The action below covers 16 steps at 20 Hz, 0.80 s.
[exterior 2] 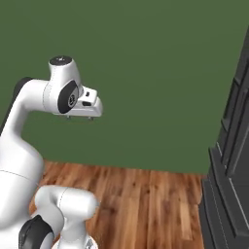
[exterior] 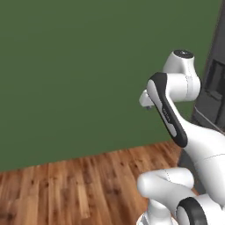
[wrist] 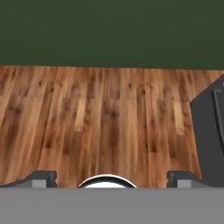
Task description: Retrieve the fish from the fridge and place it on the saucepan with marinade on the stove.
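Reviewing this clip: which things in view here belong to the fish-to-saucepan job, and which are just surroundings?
Belongs to the job:
- gripper, jaws open, holding nothing

Just surroundings:
- green wall
- wooden floor
- dark cabinet at the right; whether it is the fridge or stove cannot be told

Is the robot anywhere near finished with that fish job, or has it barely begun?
Barely begun. Nothing looks done: the claw is open and empty, facing wooden floor and a green wall. Just a dark grey cabinet-like unit stands at the right edge. Finding the fridge, taking the fish and carrying it to the saucepan all remain.
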Motion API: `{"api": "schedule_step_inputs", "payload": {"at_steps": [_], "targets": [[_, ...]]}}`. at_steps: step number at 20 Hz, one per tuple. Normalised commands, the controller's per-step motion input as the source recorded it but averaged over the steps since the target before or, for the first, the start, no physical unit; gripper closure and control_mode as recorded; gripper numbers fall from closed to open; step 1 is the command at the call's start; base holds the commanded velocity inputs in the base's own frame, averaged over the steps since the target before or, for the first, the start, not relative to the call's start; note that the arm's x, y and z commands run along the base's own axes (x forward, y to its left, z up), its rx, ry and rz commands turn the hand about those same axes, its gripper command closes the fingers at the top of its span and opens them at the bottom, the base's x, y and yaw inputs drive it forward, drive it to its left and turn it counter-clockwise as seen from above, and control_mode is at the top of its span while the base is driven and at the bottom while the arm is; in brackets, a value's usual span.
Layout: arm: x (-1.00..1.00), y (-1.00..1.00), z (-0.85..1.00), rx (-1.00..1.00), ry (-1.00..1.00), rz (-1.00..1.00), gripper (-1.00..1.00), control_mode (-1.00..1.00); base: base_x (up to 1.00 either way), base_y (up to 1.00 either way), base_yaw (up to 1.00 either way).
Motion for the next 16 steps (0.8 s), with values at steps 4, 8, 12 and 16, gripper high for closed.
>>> {"api": "schedule_step_inputs", "payload": {"at_steps": [4,8,12,16], "targets": [[0.0,0.0,0.0,0.0,0.0,0.0,-1.0,1.0,1.0,-0.01,-0.35],[0.0,0.0,0.0,0.0,0.0,0.0,-1.0,1.0,0.86,0.0,-0.56],[0.0,0.0,0.0,0.0,0.0,0.0,-1.0,1.0,0.37,-0.03,-0.71],[0.0,0.0,0.0,0.0,0.0,0.0,-1.0,1.0,0.03,-0.14,-0.83]]}}
